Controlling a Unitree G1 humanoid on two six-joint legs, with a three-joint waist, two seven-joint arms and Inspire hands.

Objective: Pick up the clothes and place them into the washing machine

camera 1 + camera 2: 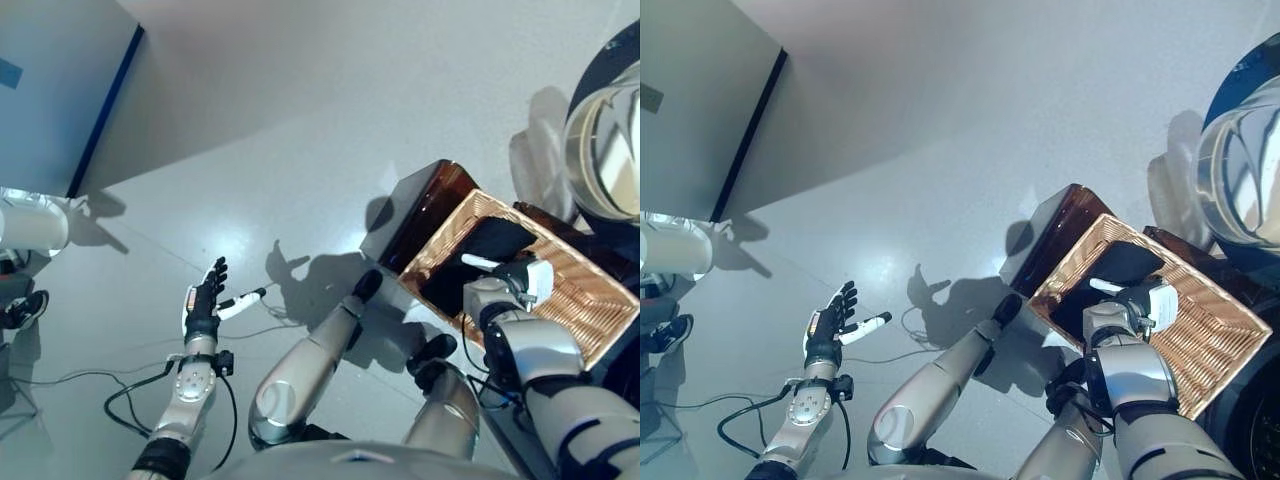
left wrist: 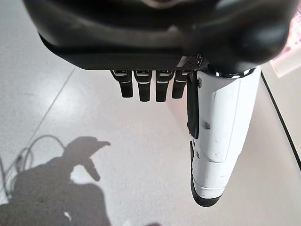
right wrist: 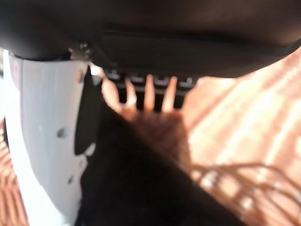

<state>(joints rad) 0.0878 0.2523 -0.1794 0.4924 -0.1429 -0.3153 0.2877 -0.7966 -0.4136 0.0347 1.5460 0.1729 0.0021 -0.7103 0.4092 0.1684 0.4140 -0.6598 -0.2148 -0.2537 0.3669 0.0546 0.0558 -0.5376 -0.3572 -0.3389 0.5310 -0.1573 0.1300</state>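
Observation:
A dark piece of clothing (image 1: pixel 470 275) lies in the wicker basket (image 1: pixel 590 300) at the right. My right hand (image 1: pixel 515 278) is inside the basket, right above the cloth, with its white thumb sticking out. In the right wrist view the dark cloth (image 3: pixel 141 188) lies just past the straight fingers (image 3: pixel 141 84), which are not curled round it. My left hand (image 1: pixel 203 305) hangs open over the bare floor at the lower left, holding nothing. The washing machine's round glass door (image 1: pixel 605 150) shows at the upper right, beyond the basket.
The basket rests on a dark brown stand (image 1: pixel 435 205). A grey wall panel with a dark blue edge (image 1: pixel 100 110) stands at the upper left. A white rounded object (image 1: pixel 30 225) and a shoe (image 1: pixel 22 310) show at the left edge.

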